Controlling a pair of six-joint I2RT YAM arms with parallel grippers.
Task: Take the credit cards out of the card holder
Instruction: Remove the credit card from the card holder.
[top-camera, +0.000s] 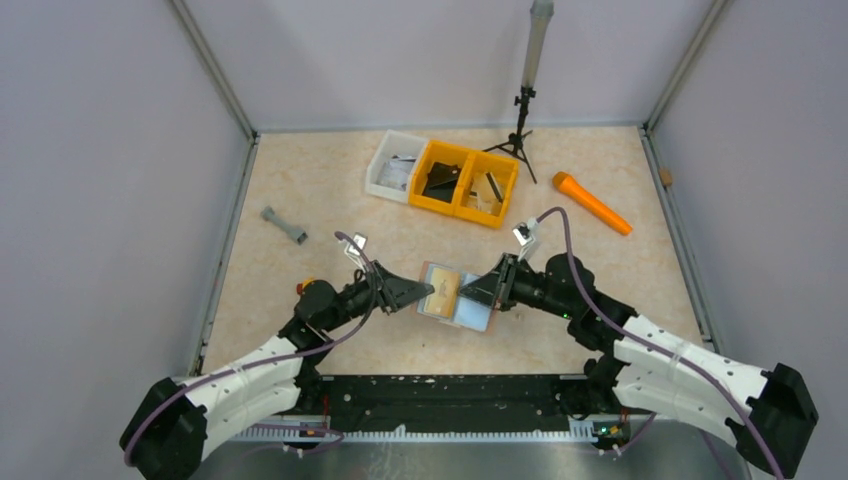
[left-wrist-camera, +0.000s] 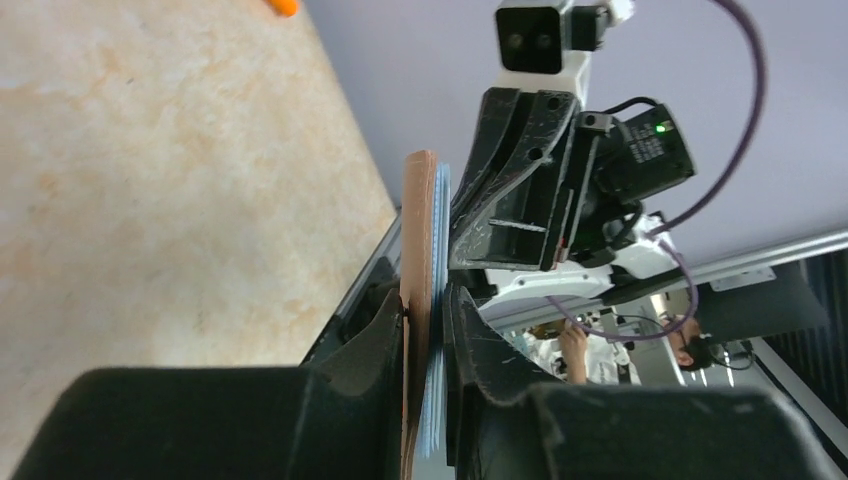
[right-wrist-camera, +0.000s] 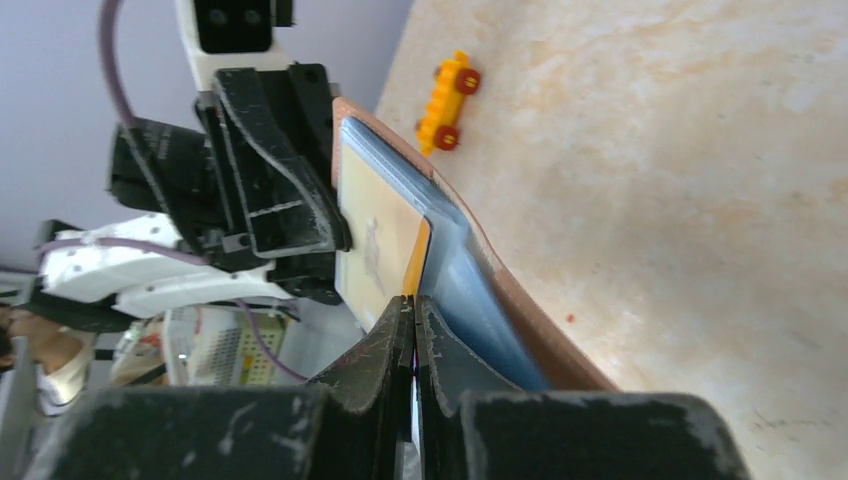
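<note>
The whole desk (top-camera: 300, 180) is seen from a fixed point high above and behind the arm bases (top-camera: 450, 395), which lie along the bottom of the frame. The left wrist view is set close behind the left end effector (left-wrist-camera: 423, 305), low in the frame, and is aimed across at the right end effector (left-wrist-camera: 462, 235) at upper centre. The right wrist view is mounted likewise, its own fingers (right-wrist-camera: 385, 345) at bottom centre, the opposite arm at upper left. The card holder (top-camera: 478, 316) is shared by all three views, at close range in both wrist views.
</note>
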